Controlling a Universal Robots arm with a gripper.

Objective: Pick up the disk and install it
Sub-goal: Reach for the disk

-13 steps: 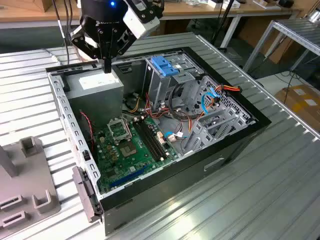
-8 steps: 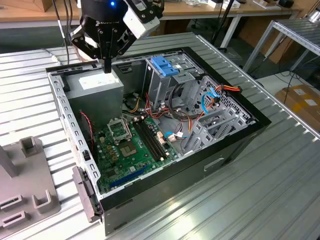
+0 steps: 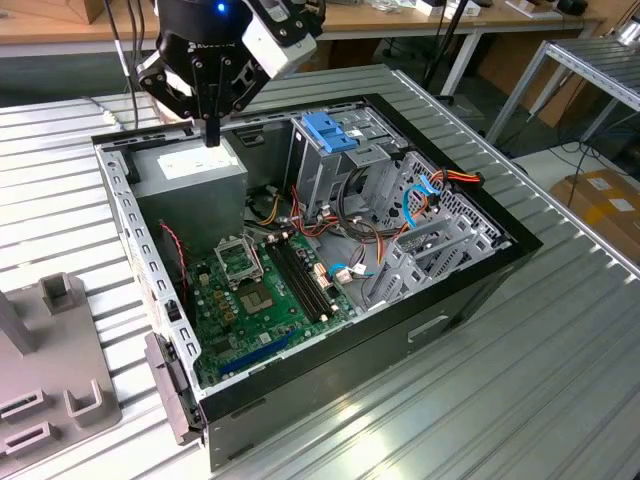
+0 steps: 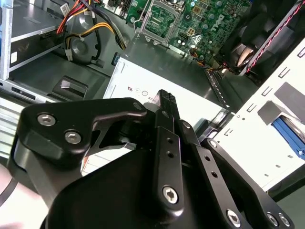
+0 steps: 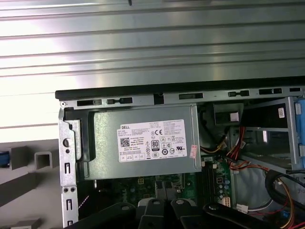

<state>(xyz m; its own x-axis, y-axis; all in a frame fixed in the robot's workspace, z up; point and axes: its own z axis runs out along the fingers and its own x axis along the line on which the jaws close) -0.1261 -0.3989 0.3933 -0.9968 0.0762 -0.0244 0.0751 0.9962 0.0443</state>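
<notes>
My gripper (image 3: 212,138) hovers over the power supply (image 3: 195,172), jaws clenched on nothing. Whether the disk is installed, I cannot tell.

The table (image 3: 520,400) is seen as silver-grey metal, ribbed in parallel lines. The computer case (image 3: 350,372) is rimmed in black, with pale grey metal inside. A green motherboard (image 3: 230,312) with black slots is shown, and a grey power supply (image 5: 143,162) bearing a white label (image 5: 152,140). The drive cage (image 3: 330,130) is topped in bright blue. Wires (image 3: 458,178) are coloured red, orange and yellow. The gripper (image 3: 212,135) is black. The fixture (image 3: 50,370) at the table's edge is dull grey.
</notes>
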